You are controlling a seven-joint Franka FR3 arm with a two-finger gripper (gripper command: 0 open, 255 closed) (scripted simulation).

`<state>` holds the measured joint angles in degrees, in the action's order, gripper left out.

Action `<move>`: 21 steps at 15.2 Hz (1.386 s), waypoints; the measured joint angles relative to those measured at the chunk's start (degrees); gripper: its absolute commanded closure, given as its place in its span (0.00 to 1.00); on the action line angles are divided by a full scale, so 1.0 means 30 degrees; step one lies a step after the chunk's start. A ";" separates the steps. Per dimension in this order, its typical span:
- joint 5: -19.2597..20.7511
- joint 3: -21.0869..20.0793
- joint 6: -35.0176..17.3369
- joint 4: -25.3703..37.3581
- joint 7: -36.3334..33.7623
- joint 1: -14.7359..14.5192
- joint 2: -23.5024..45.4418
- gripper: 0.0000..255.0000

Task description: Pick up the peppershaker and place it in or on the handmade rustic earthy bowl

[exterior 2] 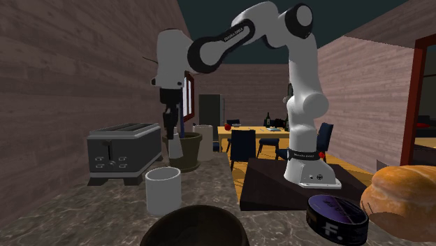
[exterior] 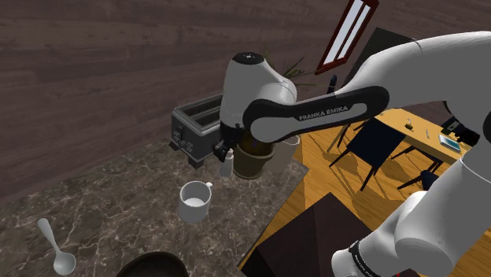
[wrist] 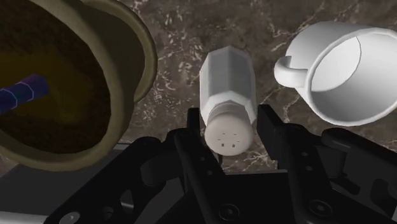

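Peppershaker (wrist: 228, 89), white, sits between the plant pot (wrist: 76, 83) and the white mug (wrist: 347, 70) over the marbled counter (exterior: 118, 204). The gripper (wrist: 231, 129) looks clamped on it just under the cap, 2 fingers pressing its sides. So the grasp looks done and the lift is up next: straight up, then over to the dark bowl (exterior: 153, 266), near and left of the mug in the shoulder view. Bowl's cut off by the edge, and it's hard to tell if the shaker's base is off the counter.
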<state>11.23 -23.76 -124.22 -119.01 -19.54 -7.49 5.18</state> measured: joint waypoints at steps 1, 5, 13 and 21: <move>-0.0060 -0.0022 0.0246 0.0195 0.0040 -0.0015 -0.0059 1.00; -0.0408 -0.0039 0.1148 0.0670 0.0383 0.0032 -0.0568 1.00; -0.0749 -0.0521 0.2676 0.1634 -0.0191 -0.0447 -0.1076 1.00; -0.0523 -0.2269 0.3887 0.2757 -0.3824 -0.2406 -0.0596 1.00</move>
<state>9.66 -30.57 -112.55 -110.74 -31.01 -14.71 3.39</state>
